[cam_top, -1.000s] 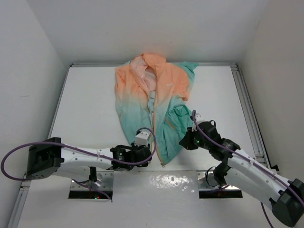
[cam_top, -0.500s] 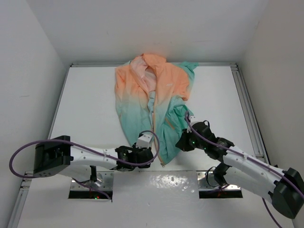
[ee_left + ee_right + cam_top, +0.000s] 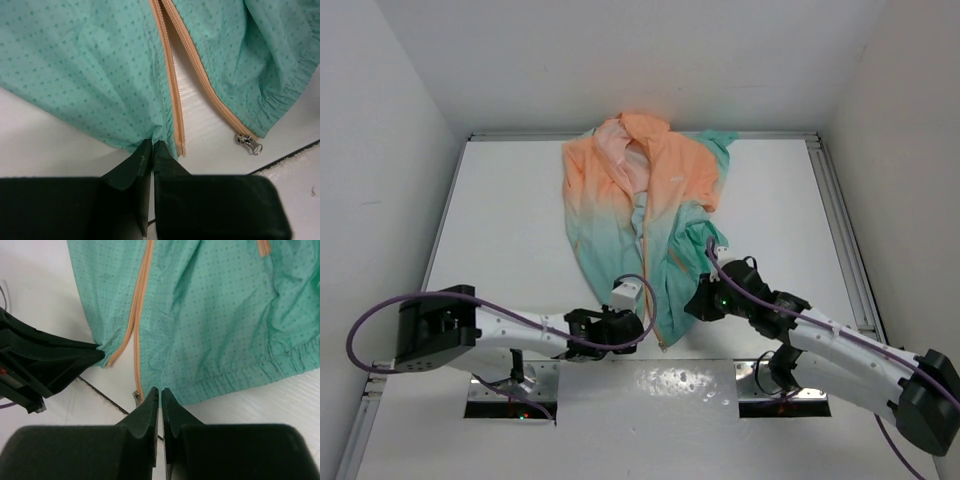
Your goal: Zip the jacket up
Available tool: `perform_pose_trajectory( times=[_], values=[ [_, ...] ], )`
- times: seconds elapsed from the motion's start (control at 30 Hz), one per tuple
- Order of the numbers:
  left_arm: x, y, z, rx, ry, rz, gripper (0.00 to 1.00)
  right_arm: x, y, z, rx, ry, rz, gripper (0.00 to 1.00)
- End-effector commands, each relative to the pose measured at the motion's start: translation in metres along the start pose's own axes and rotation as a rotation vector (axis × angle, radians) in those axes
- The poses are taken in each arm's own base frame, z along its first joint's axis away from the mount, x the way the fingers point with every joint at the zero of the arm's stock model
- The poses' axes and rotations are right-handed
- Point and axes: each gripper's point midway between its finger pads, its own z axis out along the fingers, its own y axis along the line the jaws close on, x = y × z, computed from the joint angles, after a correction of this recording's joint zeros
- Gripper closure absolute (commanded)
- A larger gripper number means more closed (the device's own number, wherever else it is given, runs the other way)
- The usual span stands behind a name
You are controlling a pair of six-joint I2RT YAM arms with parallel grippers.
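Note:
The jacket (image 3: 650, 210) lies spread on the white table, peach at the far end and teal toward me, its front unzipped. In the left wrist view the two orange zipper tapes (image 3: 172, 85) run apart. A silver zipper pull (image 3: 248, 144) sits at the bottom of the right-hand tape. My left gripper (image 3: 152, 146) is shut on the teal hem corner next to the left tape's end. My right gripper (image 3: 160, 390) hovers over the other panel's hem, its jaws nearly touching with nothing between them. The zipper pull (image 3: 137, 397) lies just left of its tips.
The table's near edge (image 3: 690, 362) and a dark seam line (image 3: 102, 397) run just below the hem. My left gripper's black fingers (image 3: 75, 357) show at the left of the right wrist view. White walls enclose the table on three sides.
My left gripper has closed on the hem corner after standing open. My right arm has crept left and nearer the hem by the zipper pull.

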Motion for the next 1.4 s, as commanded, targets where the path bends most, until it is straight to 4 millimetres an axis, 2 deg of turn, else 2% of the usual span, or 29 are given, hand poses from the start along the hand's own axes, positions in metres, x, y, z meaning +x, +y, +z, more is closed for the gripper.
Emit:
perform_pose_trajectory(
  times=[0.0, 0.07, 0.1, 0.13, 0.2, 0.23, 0.3, 0.33, 0.4, 0.43, 0.6, 0.8, 1.03, 1.13, 1.23, 1.37],
  values=[
    [-0.019, 0.000, -0.013, 0.025, -0.076, -0.070, 1.00, -0.025, 0.021, 0.001, -0.063, -0.090, 0.020, 0.95],
    [-0.043, -0.002, -0.027, 0.078, -0.179, -0.145, 1.00, -0.032, 0.034, 0.002, -0.116, -0.103, 0.044, 0.90],
    [-0.054, -0.007, -0.033, 0.118, -0.227, -0.186, 1.00, -0.032, 0.038, 0.003, -0.139, -0.104, 0.062, 0.84],
    [-0.067, -0.007, -0.039, 0.135, -0.281, -0.225, 1.00, -0.041, 0.056, 0.001, -0.212, -0.131, 0.096, 0.80],
    [-0.090, -0.007, -0.056, 0.197, -0.378, -0.304, 1.00, -0.043, 0.071, 0.002, -0.277, -0.134, 0.146, 0.71],
    [-0.099, -0.003, -0.062, 0.194, -0.427, -0.328, 1.00, -0.050, 0.081, 0.001, -0.318, -0.158, 0.152, 0.69],
    [-0.112, 0.000, -0.075, 0.250, -0.498, -0.394, 1.00, -0.052, 0.095, 0.003, -0.348, -0.151, 0.156, 0.62],
    [-0.111, 0.006, -0.077, 0.266, -0.521, -0.415, 1.00, -0.056, 0.105, 0.001, -0.379, -0.162, 0.169, 0.59],
    [-0.115, 0.004, -0.082, 0.308, -0.551, -0.447, 1.00, -0.063, 0.115, -0.002, -0.420, -0.179, 0.208, 0.50],
    [-0.114, 0.005, -0.082, 0.312, -0.553, -0.444, 1.00, -0.070, 0.123, -0.006, -0.460, -0.208, 0.218, 0.49],
    [-0.108, 0.002, -0.081, 0.347, -0.533, -0.448, 1.00, -0.077, 0.131, -0.001, -0.492, -0.213, 0.261, 0.52],
    [-0.108, -0.006, -0.084, 0.400, -0.534, -0.443, 1.00, -0.072, 0.136, 0.008, -0.517, -0.171, 0.287, 0.55],
    [-0.106, -0.016, -0.088, 0.464, -0.526, -0.415, 1.00, -0.074, 0.143, 0.010, -0.562, -0.168, 0.304, 0.66],
    [-0.109, -0.019, -0.092, 0.480, -0.530, -0.409, 1.00, -0.075, 0.147, 0.014, -0.558, -0.148, 0.305, 0.66],
    [-0.111, -0.020, -0.095, 0.497, -0.538, -0.418, 1.00, -0.065, 0.139, 0.022, -0.535, -0.118, 0.326, 0.66],
    [-0.109, -0.016, -0.095, 0.489, -0.543, -0.419, 1.00, -0.066, 0.140, 0.021, -0.548, -0.125, 0.353, 0.66]
  ],
)
